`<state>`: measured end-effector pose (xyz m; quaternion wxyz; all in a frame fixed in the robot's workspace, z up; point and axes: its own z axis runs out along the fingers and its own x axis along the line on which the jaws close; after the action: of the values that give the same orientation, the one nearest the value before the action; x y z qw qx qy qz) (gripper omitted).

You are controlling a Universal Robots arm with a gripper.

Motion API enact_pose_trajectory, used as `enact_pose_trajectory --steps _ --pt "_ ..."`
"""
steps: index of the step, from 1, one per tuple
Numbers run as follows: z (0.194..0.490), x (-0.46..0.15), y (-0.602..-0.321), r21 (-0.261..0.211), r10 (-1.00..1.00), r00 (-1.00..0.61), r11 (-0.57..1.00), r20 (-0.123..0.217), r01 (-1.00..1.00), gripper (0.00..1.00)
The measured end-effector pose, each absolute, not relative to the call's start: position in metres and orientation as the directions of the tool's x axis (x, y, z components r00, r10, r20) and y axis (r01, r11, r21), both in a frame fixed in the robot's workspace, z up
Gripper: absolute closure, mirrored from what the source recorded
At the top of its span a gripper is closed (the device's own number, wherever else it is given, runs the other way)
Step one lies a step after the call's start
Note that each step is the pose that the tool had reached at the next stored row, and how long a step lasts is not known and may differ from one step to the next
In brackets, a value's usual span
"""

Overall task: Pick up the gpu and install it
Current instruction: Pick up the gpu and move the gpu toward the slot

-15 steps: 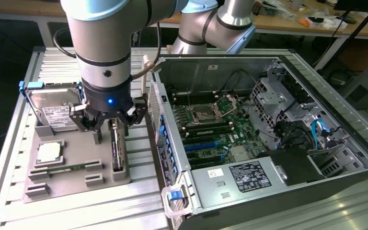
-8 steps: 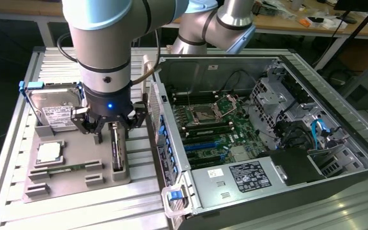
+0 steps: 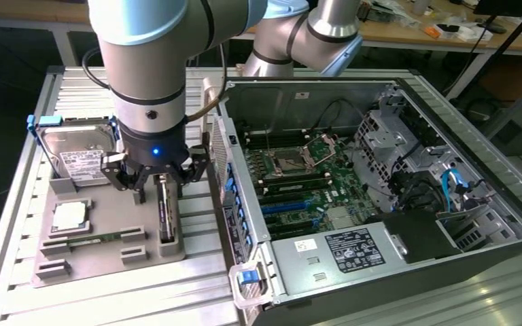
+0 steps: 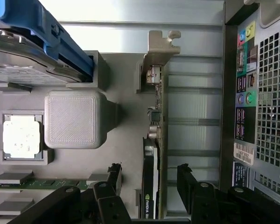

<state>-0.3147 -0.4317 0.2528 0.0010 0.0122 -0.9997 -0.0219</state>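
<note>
While the arm hangs over a gray holder tray (image 3: pixel 107 261) on the slatted metal surface (image 3: pixel 152 295), its gripper (image 3: pixel 163 187) sits low over the gpu (image 3: pixel 166 214). The fingers (image 4: pixel 185 177) are spread wide, one on each side of the card, with a gap on both sides. The gpu stands on edge in its tray slot, just beside the open computer case (image 3: pixel 379 204). A hard drive (image 3: pixel 75 153) stands at the tray's far end.
</note>
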Motion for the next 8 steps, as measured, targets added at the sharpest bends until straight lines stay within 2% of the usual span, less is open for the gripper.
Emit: enact_pose_trajectory --steps 8 --pt "0.2480 -0.3148 -0.4318 0.043 -0.024 -1.000 0.999 0.002 -0.024 0.40"
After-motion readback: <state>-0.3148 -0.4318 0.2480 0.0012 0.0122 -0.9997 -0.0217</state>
